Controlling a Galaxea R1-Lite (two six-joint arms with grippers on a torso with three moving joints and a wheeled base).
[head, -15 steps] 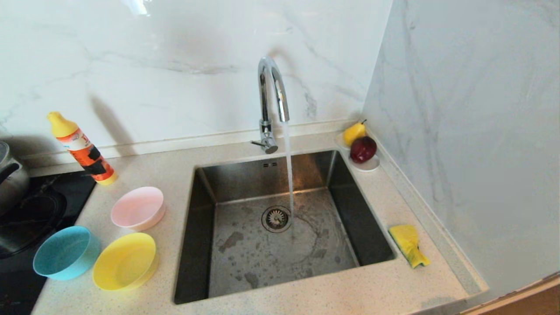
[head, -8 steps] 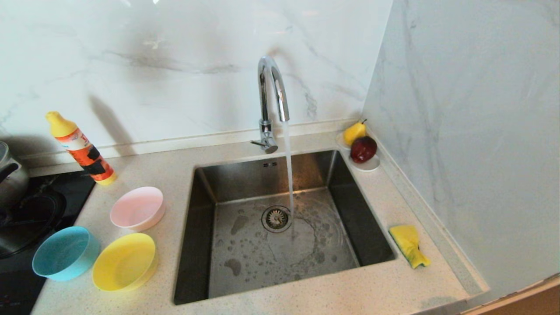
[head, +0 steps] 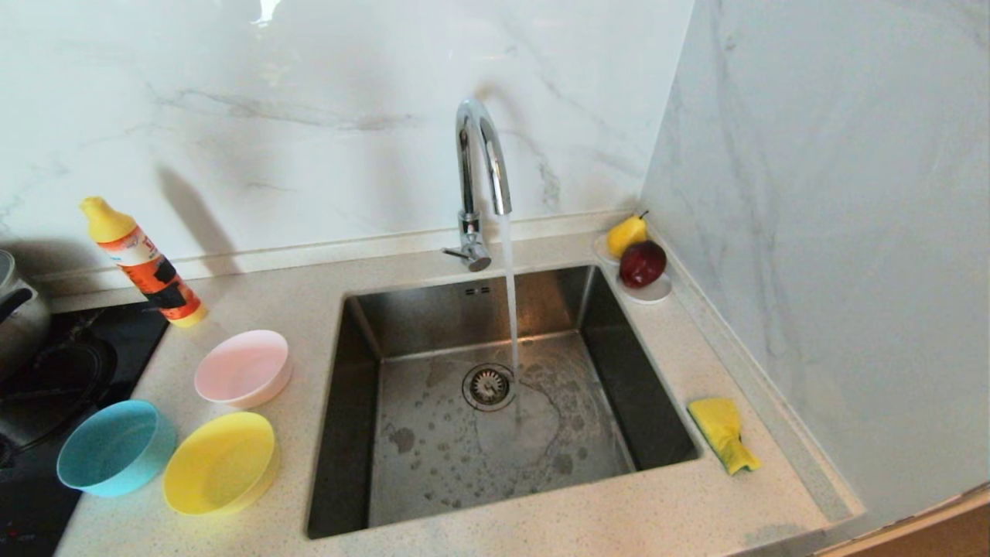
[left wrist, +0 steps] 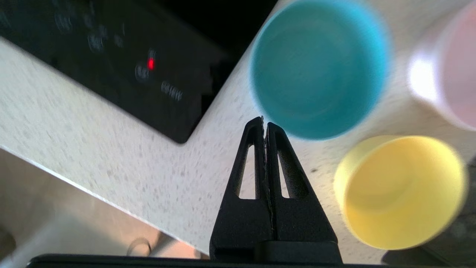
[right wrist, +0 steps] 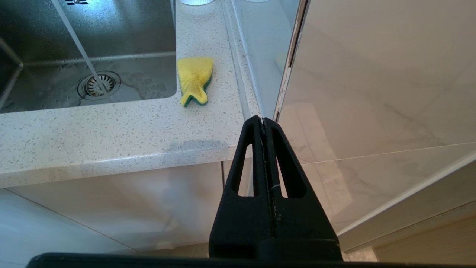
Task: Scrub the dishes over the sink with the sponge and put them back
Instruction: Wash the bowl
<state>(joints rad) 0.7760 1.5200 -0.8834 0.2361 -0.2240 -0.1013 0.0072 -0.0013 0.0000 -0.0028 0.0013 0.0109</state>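
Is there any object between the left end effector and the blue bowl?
Nothing visible. The left end effector, shut, hangs just above bare countertop near the blue bowl; the yellow bowl and pink bowl stand off to the side.

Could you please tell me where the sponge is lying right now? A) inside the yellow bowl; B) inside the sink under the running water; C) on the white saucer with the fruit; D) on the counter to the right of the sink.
D: the sponge lies flat on the speckled counter, just past the right rim of the sink, untouched by any gripper.
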